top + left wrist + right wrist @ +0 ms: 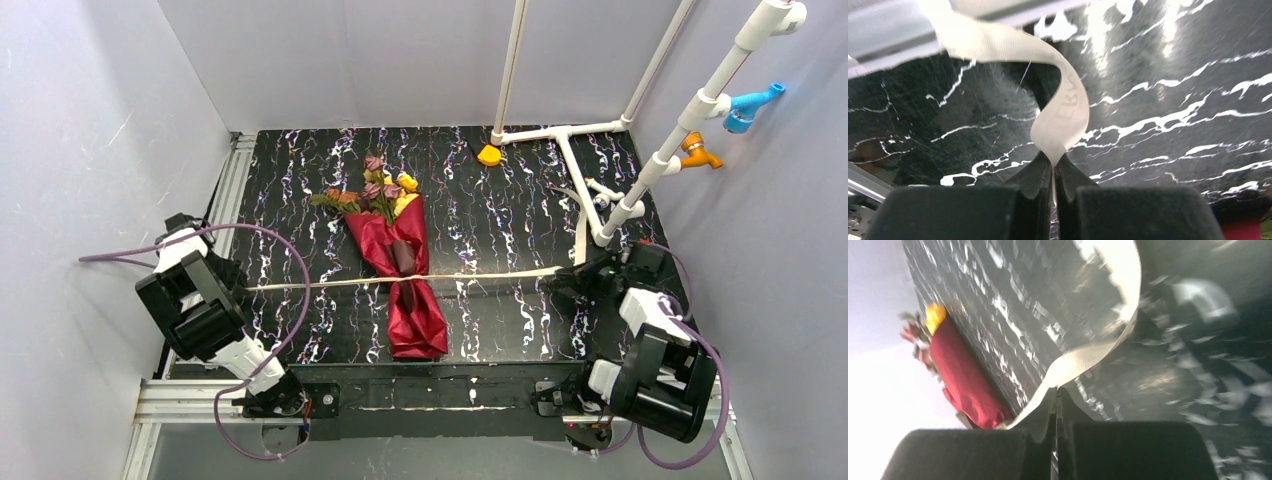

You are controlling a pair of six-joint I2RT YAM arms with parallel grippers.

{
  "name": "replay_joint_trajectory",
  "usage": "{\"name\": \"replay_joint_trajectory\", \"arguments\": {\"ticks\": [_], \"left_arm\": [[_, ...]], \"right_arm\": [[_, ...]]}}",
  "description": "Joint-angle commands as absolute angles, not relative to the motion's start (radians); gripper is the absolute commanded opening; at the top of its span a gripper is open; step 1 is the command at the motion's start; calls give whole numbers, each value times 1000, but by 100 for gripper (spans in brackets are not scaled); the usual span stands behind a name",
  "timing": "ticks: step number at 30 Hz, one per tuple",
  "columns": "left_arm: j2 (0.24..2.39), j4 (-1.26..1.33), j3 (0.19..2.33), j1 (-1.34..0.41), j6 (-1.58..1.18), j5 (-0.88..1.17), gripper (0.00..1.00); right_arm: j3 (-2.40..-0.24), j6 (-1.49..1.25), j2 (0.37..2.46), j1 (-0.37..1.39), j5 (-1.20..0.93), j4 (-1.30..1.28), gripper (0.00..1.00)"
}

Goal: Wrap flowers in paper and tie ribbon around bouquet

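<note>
stretching the ribbon across the bouquet
left gripper and right gripper, each clenched on a ribbon end, flank the bouquet about equally far off; the flat woven cream band runs crosswise to the long axis of the crinkly dark red paper, flowers at its far end.

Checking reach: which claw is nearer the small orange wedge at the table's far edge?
Right. The right claw, shut on the ribbon, is slightly right of the orange wedge, toward the front; the left claw is far to its left.
</note>
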State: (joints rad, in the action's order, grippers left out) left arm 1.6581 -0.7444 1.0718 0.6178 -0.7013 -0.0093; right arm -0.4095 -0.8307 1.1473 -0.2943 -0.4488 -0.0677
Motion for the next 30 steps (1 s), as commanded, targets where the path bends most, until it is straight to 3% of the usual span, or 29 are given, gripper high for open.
{"name": "replay_joint_trajectory", "arguments": {"ticks": [1, 10, 20, 21, 23, 25, 27, 30], "left_arm": [[1530, -655, 950, 591, -665, -112, 0], [1525, -686, 984, 429, -629, -277, 0], [1469, -715, 937, 425, -684, -281, 0], [1451, -718, 927, 425, -689, -277, 0], [1426, -721, 908, 425, -694, -258, 19], [1403, -728, 891, 425, -699, -234, 44], [1375, -733, 874, 425, -707, -215, 65], [1335, -734, 859, 425, -700, -182, 83]], "right_arm": [[-410, -698, 1185, -560, -530, -52, 1], [-406, -665, 1174, -618, -534, -79, 1], [-380, -672, 1114, -589, -547, -79, 1], [-392, -661, 1101, -575, -526, -107, 9], [-418, -634, 1068, -554, -483, -163, 36], [-445, -615, 1034, -543, -447, -216, 65], [-464, -605, 1016, -526, -429, -258, 77], [-470, -617, 992, -470, -408, -278, 86]]}}
